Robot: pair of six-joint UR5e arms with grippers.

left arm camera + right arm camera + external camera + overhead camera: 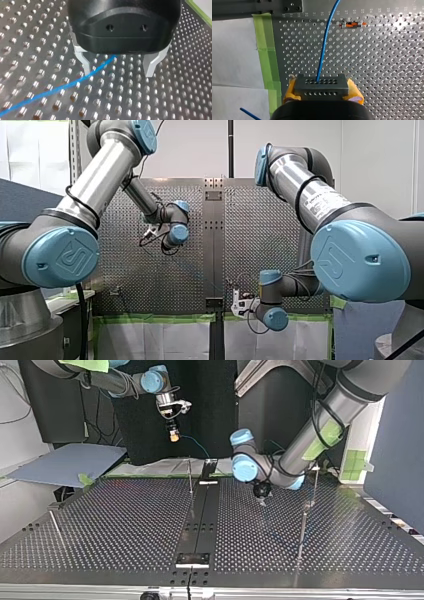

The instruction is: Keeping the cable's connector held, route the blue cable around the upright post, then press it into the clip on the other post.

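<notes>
Right jaws clenched on the dark connector (321,87); blue cable (322,55) runs straight ahead from it. Left jaws released, spread above the desk (150,100), cable passing between them.

You've got my right gripper (173,436) up off the table (125,525) at the top view's left, with the connector (321,86) between its fingers. The cable (324,45) runs ahead of it, clip (352,24) just beside. My left gripper (117,71) sits low over the table, cable passing between its spread fingers. In the top view a post (190,474) stands between both grippers.
</notes>
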